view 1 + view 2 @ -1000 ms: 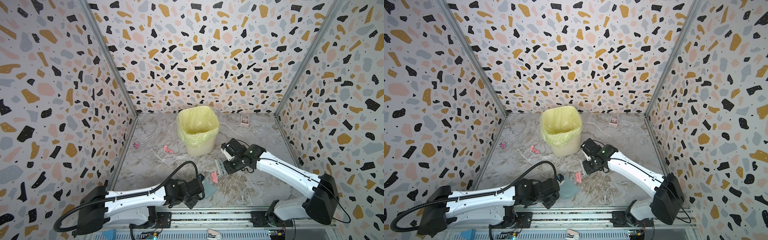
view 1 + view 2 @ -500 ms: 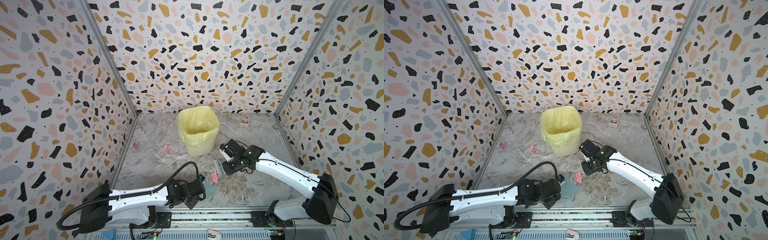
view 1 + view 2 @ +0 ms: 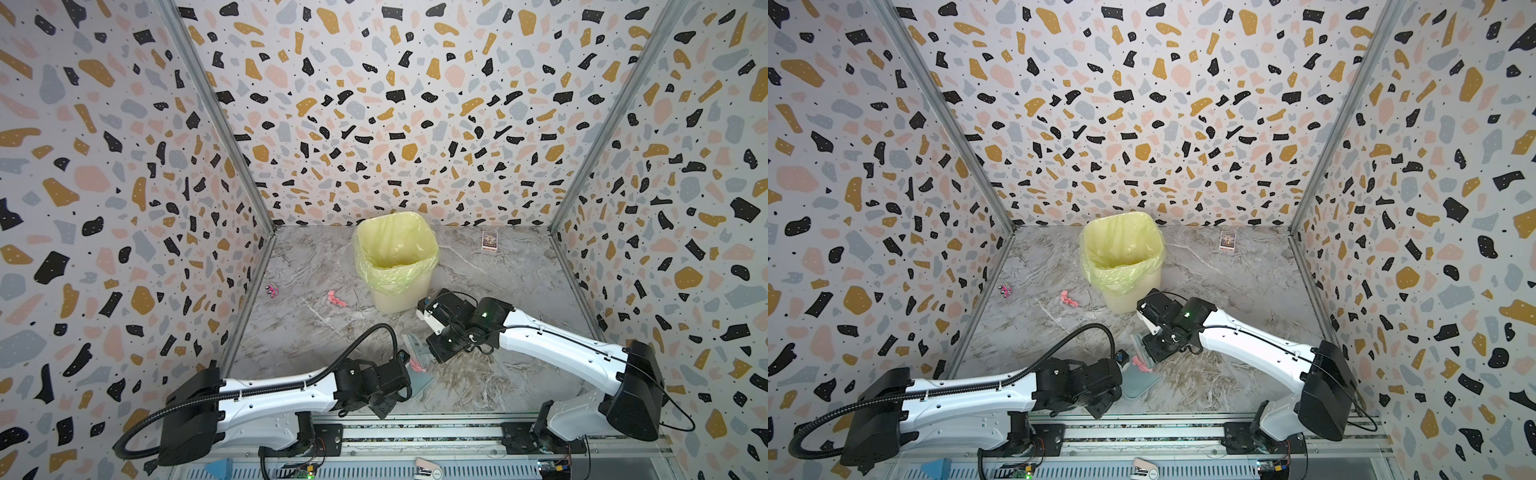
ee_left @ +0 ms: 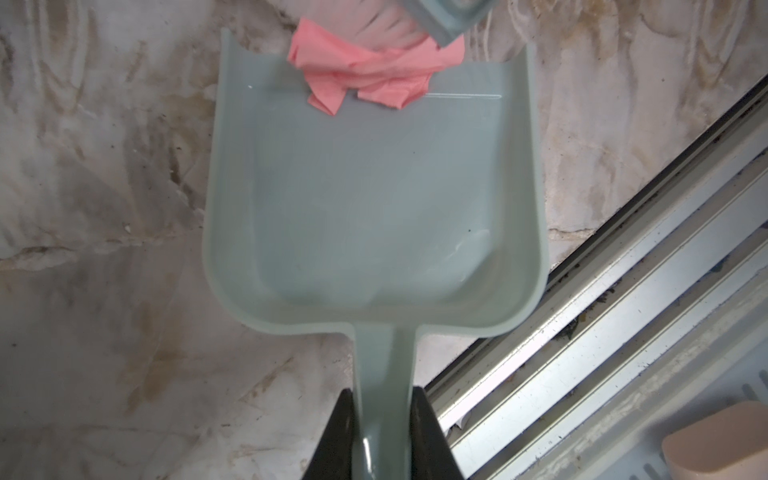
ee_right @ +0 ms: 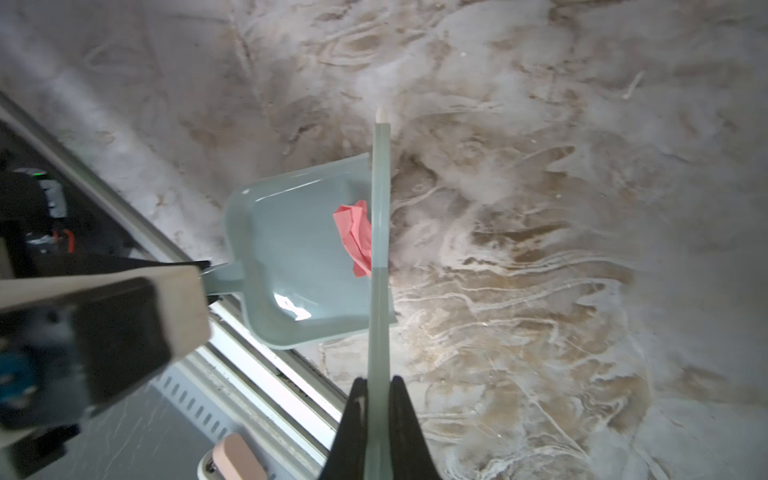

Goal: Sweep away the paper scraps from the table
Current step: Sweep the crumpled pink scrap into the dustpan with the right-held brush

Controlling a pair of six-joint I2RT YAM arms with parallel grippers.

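Left wrist view: left hand (image 4: 381, 392) clamps the dustpan (image 4: 365, 199) handle; a pink scrap (image 4: 370, 70) sits only on its front lip, under the brush (image 4: 440, 16) pinched by the closed right hand (image 5: 378, 380). A fast stroke may flick it off. Second scrap (image 3: 336, 298) lies on the tabletop (image 3: 498, 291), centre-left in a top view.

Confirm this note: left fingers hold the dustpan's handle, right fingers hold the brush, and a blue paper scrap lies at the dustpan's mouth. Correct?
One error: the paper scrap at the dustpan mouth is pink, not blue; the left wrist view shows it.
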